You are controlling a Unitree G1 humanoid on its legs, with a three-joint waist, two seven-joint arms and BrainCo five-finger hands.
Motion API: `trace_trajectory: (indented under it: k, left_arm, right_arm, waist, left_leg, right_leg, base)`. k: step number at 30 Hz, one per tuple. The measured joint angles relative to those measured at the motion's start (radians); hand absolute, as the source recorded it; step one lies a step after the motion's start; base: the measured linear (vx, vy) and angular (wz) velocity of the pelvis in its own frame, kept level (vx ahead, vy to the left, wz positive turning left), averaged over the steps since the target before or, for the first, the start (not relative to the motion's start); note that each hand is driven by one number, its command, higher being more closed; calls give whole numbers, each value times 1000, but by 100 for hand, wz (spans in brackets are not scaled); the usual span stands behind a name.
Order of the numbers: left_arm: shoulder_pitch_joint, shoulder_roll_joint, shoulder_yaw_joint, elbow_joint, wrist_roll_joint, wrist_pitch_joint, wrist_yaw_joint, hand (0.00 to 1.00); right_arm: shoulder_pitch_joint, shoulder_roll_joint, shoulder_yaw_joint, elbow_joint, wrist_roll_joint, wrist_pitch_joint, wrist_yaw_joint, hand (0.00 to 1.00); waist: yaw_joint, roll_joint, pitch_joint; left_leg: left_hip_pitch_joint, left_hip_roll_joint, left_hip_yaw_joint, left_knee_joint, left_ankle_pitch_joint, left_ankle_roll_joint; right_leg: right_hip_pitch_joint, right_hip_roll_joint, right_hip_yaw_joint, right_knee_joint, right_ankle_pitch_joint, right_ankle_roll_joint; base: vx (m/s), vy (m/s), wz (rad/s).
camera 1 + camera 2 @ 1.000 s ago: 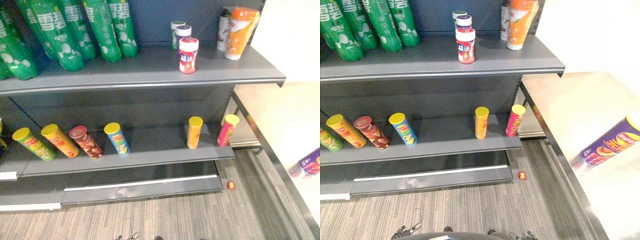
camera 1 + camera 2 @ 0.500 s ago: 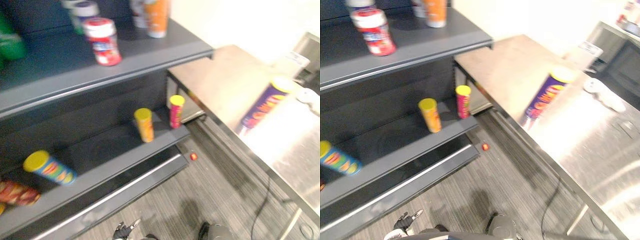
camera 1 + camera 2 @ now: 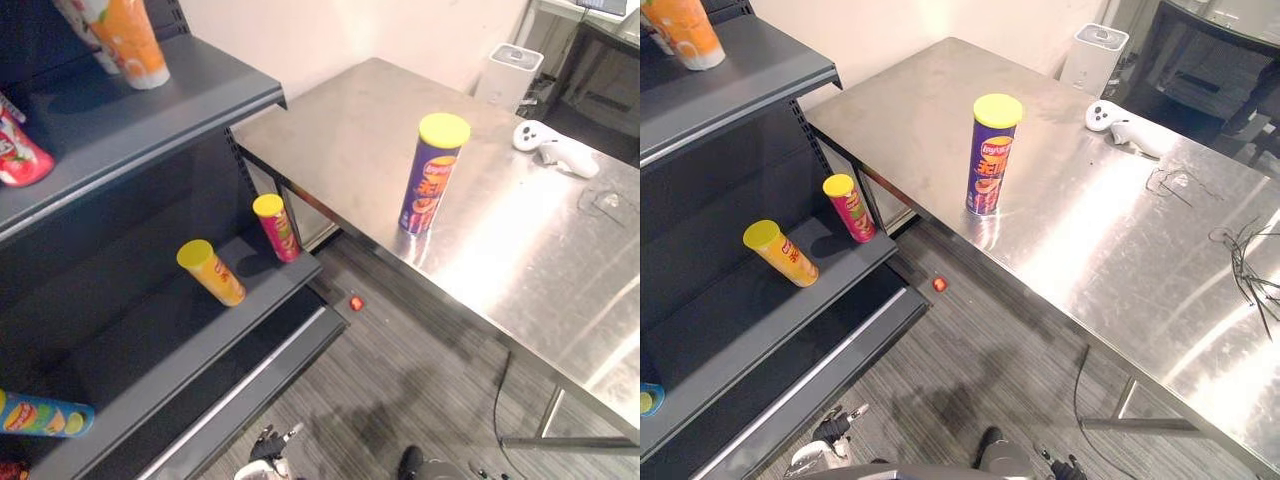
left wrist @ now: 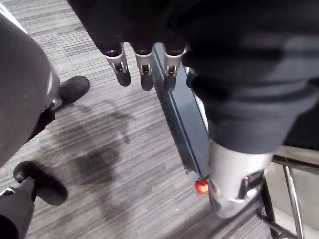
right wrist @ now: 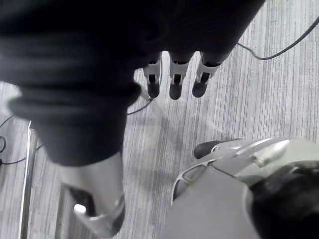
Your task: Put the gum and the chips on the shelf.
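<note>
Item: chips can (image 3: 432, 175), purple with a yellow lid. It stands upright on the steel worktop (image 3: 520, 250), at 1 o'clock from the middle of the left eye view, and nothing touches it.
Item: gum jar (image 3: 18, 155), red. It sits on the upper shelf (image 3: 150, 110), well apart from the chips can at its 9 o'clock.
Lower shelf: a yellow can (image 3: 212, 273), with a pink can (image 3: 276, 228) at its 2 o'clock.
Floor (image 3: 400, 390): a small red object (image 3: 355, 302), at 5 o'clock from the pink can.
Worktop, other: a white controller (image 3: 555, 150), at 3 o'clock from the chips can.
Left hand (image 4: 144, 72): fingers straight, empty, over the floor.
Right hand (image 5: 175, 82): the same.
</note>
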Motion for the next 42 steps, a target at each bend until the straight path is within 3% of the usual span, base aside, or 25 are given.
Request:
trace_trajectory:
  k: [3, 4, 5, 7, 8, 9, 11, 14, 15, 16, 18, 21, 26, 29, 38, 42]
  left_arm:
    - [1, 2, 30, -7, -2, 0, 4, 0]
    - [3, -1, 44, -20, -27, 0, 4, 0]
    - [13, 0, 54, -30, -60, -1, 3, 0]
    - [15, -7, 42, -36, -79, -3, 3, 0]
    - [16, -11, 19, -36, -85, -5, 3, 0]
    - [18, -9, 3, -37, -108, -5, 0, 0]
    - [20, -11, 6, -42, -118, -9, -2, 0]
    - [21, -22, 15, -43, -118, -16, -1, 0]
    - [21, -26, 15, -42, -118, -18, -2, 0]
    - [23, -29, 16, -41, -118, -19, -2, 0]
    - [18, -24, 15, -50, -117, -27, -2, 0]
    - [22, -16, 21, -55, -114, -26, -2, 0]
    - [50, -21, 41, -29, -98, -23, -2, 0]
    - [56, -30, 75, -29, -96, -23, -2, 0]
    - [102, -40, 172, -38, -57, -21, -3, 0]
    - [103, -40, 172, -41, -57, -8, -2, 0]
  right_arm:
    - [4, 7, -9, 0, 11, 0, -5, 0]
    - [3, 6, 1, -3, 23, -1, -7, 0]
    - [2, 5, 30, -7, 28, -4, -10, 0]
    - [-8, -16, 50, -6, 32, -4, -11, 0]
    - [-22, -35, 59, 2, 41, -5, -11, 0]
    - [-34, -40, 62, 0, 51, -7, -11, 0]
    - [-39, -37, 76, -4, 64, -19, -11, 0]
    - [-44, -38, 110, -8, 64, -26, -10, 0]
    - [-43, -38, 114, -8, 64, -27, -10, 0]
    - [-42, -36, 114, -8, 66, -27, -10, 0]
    - [-32, -13, 94, -9, 68, -27, -5, 0]
    - [-16, 14, 54, -8, 69, -27, -2, 0]
    - [-13, 18, -3, -6, 82, -24, 6, 0]
    - [-10, 11, -103, -6, 127, -22, -4, 0]
    - [-57, -154, -465, -199, 303, -34, -102, 0]
    - [-65, -213, -498, -351, 305, -46, -166, 0]
  waist:
    - [2, -8, 2]
    - [5, -9, 3]
    - [6, -14, 8]
    - [4, -2, 5]
    - [5, 9, 6]
    - [6, 13, 7]
    - [10, 11, 7]
    - [27, 14, 5]
    - [30, 21, 1]
    - [35, 33, -13]
    - [29, -4, -22]
    - [35, -29, -39]
    - [38, -5, -86]
    - [37, 10, -90]
    - [36, 8, -109]
    - [28, 17, -115]
  left_leg:
    - [-15, 87, 13, 164, -31, 5]
    - [-30, 138, -17, 272, -40, 24]
    - [-72, 178, -125, 381, -47, 57]
    - [-136, 137, -357, 423, -93, 36]
    - [-159, 82, -490, 399, -127, 31]
    - [-172, 42, -554, 359, -141, 33]
    - [-190, 18, -617, 307, -142, 32]
    - [-208, -18, -806, 216, -126, 24]
    - [-207, -20, -818, 197, -106, 21]
    - [-180, -20, -805, 172, -136, -8]
    - [-168, -55, -780, 140, -144, 3]
    - [-137, -97, -745, 105, -145, 8]
    - [-55, -123, -662, 32, -146, 10]
    - [-30, -118, -638, 11, -147, 9]
    - [-4, -111, -571, -10, -149, 9]
    - [3, -117, -558, -11, -154, 14]
  right_leg:
    - [1, 24, 24, 2, -16, -23]
    - [6, 36, 47, 0, -21, -31]
    - [17, 46, 80, -3, -26, -41]
    - [16, 43, 114, -6, -27, -45]
    - [19, 41, 145, -14, -25, -44]
    - [19, 43, 179, -19, -21, -41]
    - [19, 49, 227, -17, -19, -38]
    - [4, 55, 322, 3, -13, -15]
    - [2, 61, 338, 6, -13, -7]
    - [0, 60, 364, 8, -8, 12]
    - [0, 26, 371, -11, 7, 34]
    - [14, -10, 376, -38, 22, 58]
    - [18, -16, 439, -58, 33, 73]
    - [16, -2, 462, -59, 34, 73]
    - [6, 23, 520, -93, 64, 68]
    - [5, 29, 529, -92, 64, 69]
  base:
    - [-67, -122, -26]
    - [-41, -166, -54]
    - [-16, -181, -66]
    - [1, -66, -59]
    - [6, 48, -77]
    - [22, 54, -80]
    - [63, 76, -82]
    - [103, 164, -94]
    - [145, 268, -105]
    - [129, 196, -53]
    - [131, 257, -22]
    - [85, 218, -14]
    - [52, 90, -50]
    - [-6, -20, -26]
    - [-32, -19, -22]
    - [-20, -21, -11]
